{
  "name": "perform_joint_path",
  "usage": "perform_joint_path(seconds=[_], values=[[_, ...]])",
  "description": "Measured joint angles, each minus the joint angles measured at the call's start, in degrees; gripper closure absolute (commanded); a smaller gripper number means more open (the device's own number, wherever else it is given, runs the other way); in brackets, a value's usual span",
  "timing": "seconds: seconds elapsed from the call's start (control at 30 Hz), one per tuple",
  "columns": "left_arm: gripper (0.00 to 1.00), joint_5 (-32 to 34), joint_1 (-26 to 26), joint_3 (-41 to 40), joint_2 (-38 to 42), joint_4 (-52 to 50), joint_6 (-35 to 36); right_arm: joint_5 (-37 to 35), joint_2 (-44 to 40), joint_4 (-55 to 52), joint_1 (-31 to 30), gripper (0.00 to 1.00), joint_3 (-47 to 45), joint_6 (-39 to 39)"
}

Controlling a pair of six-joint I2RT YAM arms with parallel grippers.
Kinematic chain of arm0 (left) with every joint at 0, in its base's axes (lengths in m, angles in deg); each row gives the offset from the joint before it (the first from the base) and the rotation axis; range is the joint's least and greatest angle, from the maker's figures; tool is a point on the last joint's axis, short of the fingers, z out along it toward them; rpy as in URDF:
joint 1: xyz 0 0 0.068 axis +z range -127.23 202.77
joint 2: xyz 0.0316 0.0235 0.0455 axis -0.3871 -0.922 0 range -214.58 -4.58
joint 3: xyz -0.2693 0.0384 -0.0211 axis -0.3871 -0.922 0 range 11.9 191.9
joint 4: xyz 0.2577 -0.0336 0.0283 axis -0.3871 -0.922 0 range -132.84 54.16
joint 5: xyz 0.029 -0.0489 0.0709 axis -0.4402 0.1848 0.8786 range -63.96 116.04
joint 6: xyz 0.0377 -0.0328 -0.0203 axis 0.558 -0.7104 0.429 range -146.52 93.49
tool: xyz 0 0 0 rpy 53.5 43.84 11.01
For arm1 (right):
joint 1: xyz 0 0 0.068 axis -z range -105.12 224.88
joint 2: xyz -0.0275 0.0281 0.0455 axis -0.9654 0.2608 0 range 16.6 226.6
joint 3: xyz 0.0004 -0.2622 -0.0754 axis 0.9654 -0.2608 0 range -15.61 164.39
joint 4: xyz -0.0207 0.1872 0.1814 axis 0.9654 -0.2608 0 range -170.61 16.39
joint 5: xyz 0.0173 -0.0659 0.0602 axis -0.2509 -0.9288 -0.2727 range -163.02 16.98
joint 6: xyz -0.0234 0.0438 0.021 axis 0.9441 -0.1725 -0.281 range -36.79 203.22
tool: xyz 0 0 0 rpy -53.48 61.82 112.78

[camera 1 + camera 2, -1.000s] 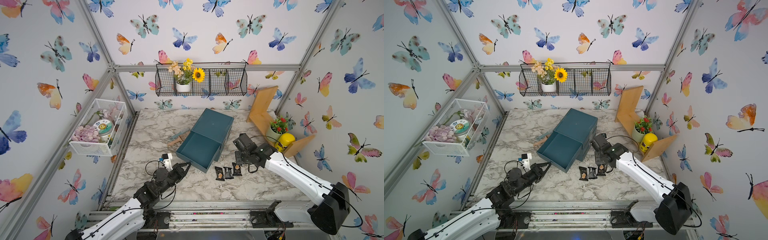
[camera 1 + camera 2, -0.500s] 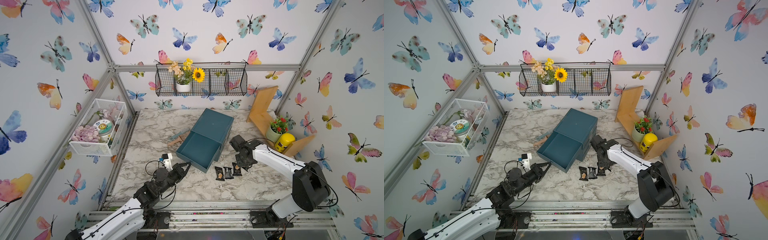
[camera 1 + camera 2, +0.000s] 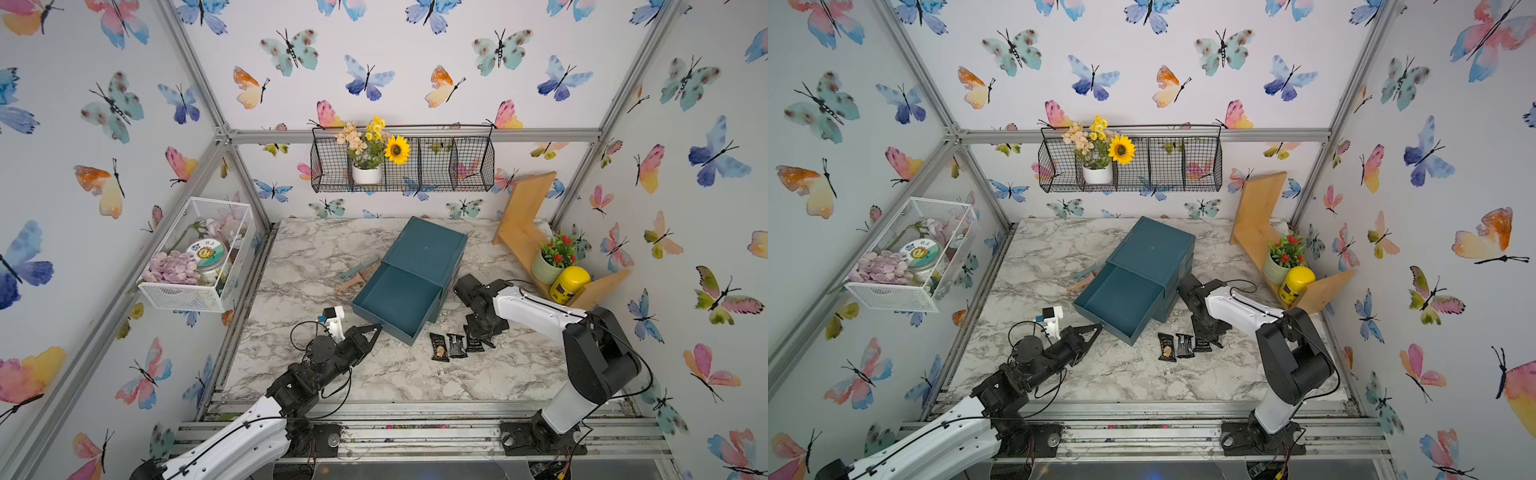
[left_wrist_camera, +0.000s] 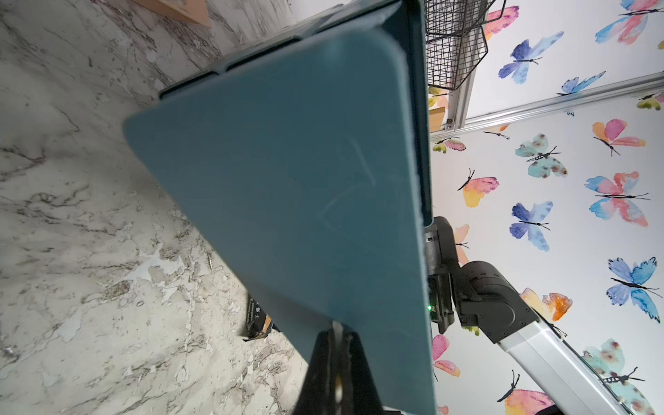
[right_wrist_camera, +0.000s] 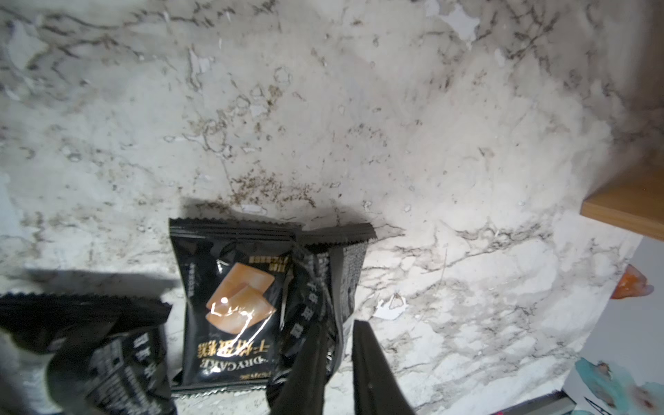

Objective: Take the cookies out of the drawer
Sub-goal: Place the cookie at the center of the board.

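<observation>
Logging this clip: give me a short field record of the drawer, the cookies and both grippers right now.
drawer: teal, pulled open, nothing visible inside
cookies: at least three black packets in a row on the marble table, beside the drawer's front
left gripper: shut, tips at the drawer's front edge
right gripper: open, over the packets

Open marble tabletop [image 3: 415, 382] nr front edge; drawer [image 3: 395, 301] (pulled out) and cookies [image 3: 456, 345] block mid.
</observation>
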Motion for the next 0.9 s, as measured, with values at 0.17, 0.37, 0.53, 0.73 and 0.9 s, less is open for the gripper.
perform_joint_path(seconds=[0.17, 0.37, 0.53, 0.73, 0.9], values=[[1.00, 0.00, 0.00, 0.00, -0.02, 0.00, 0.00, -0.17, -1.46, -0.09, 0.00, 0.74, 0.00, -0.07], [1.00, 0.00, 0.00, 0.00, -0.83, 0.26, 0.00, 0.37, -9.77, 1.62, 0.00, 0.77, -0.81, -1.09], [1.00, -0.02, 0.00, 0.02, -1.62, 0.94, 0.04, 6.56, -15.93, 8.90, 0.17, 0.82, -7.02, -4.26], [1.00, -0.02, 0.00, 0.85, -1.97, 1.03, 0.09, 11.89, -14.38, 14.51, 1.49, 0.84, -13.68, -7.10], [1.00, -0.02, 0.00, 1.05, -2.01, 1.01, 0.09, 12.81, -14.14, 16.48, 3.39, 0.82, -16.04, -8.59]])
